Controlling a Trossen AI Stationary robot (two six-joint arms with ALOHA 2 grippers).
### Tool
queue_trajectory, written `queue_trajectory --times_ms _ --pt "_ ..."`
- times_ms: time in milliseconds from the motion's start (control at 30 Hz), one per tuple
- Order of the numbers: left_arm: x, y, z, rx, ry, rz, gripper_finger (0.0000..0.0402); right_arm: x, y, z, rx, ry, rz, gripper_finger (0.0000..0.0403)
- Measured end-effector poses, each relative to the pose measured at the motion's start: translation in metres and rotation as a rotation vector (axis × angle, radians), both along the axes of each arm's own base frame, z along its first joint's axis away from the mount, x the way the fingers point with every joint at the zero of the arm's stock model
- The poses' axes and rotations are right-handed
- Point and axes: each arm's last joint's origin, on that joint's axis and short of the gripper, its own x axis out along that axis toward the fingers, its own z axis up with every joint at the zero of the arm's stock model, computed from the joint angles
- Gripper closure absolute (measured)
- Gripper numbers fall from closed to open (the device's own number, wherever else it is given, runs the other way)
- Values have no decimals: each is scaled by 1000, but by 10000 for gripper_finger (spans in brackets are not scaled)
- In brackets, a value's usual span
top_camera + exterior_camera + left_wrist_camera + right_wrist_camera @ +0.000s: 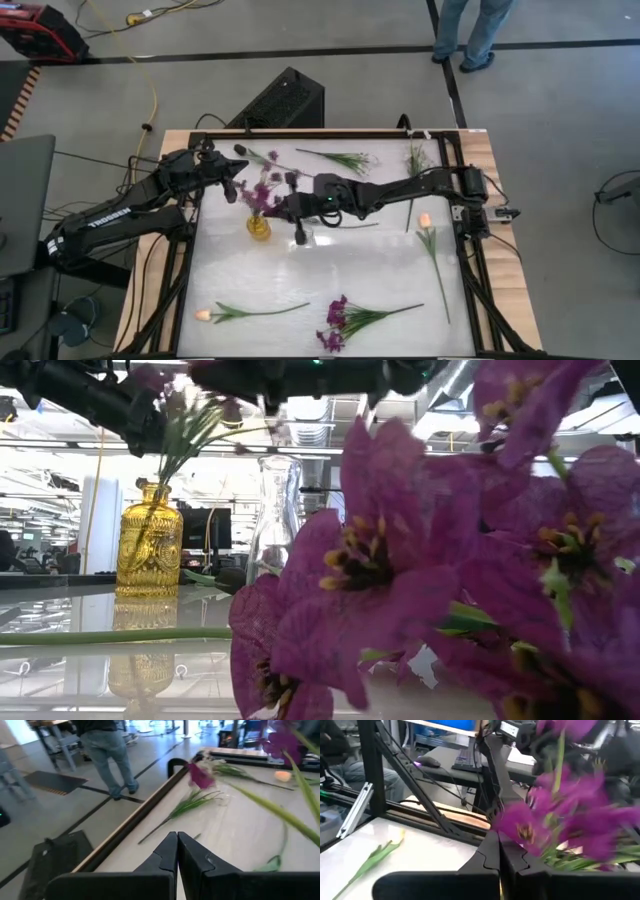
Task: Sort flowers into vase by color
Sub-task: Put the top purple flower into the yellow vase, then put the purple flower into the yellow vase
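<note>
The right gripper (287, 208) is pinched shut, holding nothing, just beside the yellow vase (258, 227). The left gripper (231, 187) is shut too, near the vase's other side. Purple flowers (262, 192) stand in the vase, and more flowers (345, 320) lie on the table (330, 270) around it.

In the low view, purple blossoms (400, 570) crowd the right half — cut off at the right and bottom edges, hiding the table behind. The clear vase (275, 515) is partly covered by them. In the right wrist view, purple flowers (570, 827) at right are blurred — petals indistinct.
</note>
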Motion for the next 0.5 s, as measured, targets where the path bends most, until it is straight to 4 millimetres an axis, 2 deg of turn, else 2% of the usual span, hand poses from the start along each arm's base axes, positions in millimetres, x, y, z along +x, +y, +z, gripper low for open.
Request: queue_trajectory --times_ms 100,233,367,500 --pt "-1 1 -1 8 12 58 402 2 0 7 -10 94 1 386" --pt "-4 3 -3 12 47 156 401 -12 3 20 -13 297 3 383" --pt "-7 6 -6 30 91 287 401 -43 9 42 28 482 6 382" --pt "-9 8 -6 55 111 401 401 -83 22 52 117 738 -15 381"
